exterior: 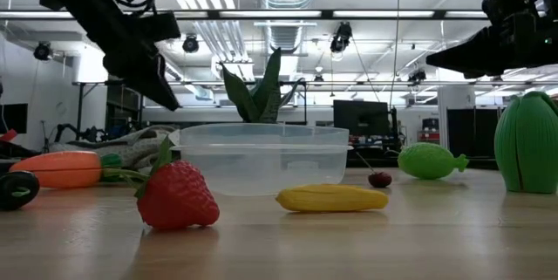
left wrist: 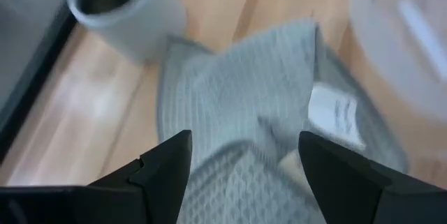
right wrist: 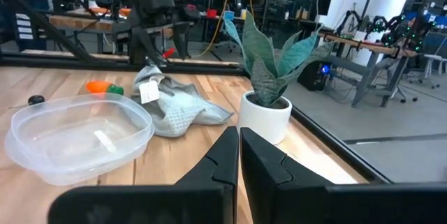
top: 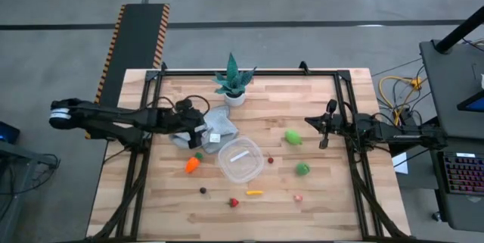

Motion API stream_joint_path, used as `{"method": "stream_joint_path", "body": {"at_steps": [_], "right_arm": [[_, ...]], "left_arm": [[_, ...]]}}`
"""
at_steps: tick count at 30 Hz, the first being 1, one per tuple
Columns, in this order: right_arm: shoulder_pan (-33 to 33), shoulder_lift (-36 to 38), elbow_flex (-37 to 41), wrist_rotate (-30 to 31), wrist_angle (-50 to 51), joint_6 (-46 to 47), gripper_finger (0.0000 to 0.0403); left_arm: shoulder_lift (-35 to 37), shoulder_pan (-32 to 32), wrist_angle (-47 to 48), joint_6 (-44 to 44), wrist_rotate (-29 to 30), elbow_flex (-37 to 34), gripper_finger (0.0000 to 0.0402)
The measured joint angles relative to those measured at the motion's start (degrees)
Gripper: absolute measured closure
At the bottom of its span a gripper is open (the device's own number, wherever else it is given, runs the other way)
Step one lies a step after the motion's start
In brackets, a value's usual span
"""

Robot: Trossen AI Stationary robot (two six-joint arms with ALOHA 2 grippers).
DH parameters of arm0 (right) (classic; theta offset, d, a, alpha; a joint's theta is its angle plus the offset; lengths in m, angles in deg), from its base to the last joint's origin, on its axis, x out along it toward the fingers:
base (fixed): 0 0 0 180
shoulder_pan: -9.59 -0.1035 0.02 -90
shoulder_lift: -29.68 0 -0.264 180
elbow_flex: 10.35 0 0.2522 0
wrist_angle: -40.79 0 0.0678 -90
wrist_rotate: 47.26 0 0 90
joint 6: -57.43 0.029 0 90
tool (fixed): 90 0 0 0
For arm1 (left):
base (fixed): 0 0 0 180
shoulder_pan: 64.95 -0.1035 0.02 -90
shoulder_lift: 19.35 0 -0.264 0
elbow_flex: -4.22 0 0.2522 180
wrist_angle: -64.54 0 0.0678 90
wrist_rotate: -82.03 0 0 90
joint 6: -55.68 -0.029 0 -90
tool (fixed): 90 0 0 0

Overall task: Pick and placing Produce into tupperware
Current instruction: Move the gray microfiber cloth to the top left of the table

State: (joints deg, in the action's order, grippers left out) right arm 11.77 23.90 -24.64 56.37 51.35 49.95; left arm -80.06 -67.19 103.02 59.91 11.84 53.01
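Left tool (top: 198, 131) spread above grey cloth (top: 215, 126), beside tupperware (top: 240, 161) rim.

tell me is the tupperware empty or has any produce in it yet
Empty. The tupperware shows only bare clear plastic in the high view; carrot and strawberry lie outside on the table.

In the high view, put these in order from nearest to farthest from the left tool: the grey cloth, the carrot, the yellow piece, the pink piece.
Measured from the left tool:
1. Grey cloth, right beside the tool.
2. Carrot, just below it in the picture.
3. Yellow piece, beyond the tupperware.
4. Pink piece, further towards the right arm's side.
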Motion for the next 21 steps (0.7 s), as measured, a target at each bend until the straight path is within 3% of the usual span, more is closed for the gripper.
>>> {"method": "stream_joint_path", "body": {"at_steps": [12, 21], "right_arm": [[0.00, 0.00, 0.00, 0.00, -0.02, 0.00, 0.0394], [0.00, 0.01, -0.02, 0.00, -0.02, -0.02, 0.0394]], "left_arm": [[-7.18, 0.00, 1.65, 0.11, -0.42, -0.02, 0.0153], [-8.18, 0.00, 1.33, 0.10, -0.44, -0.02, 0.0154]]}}
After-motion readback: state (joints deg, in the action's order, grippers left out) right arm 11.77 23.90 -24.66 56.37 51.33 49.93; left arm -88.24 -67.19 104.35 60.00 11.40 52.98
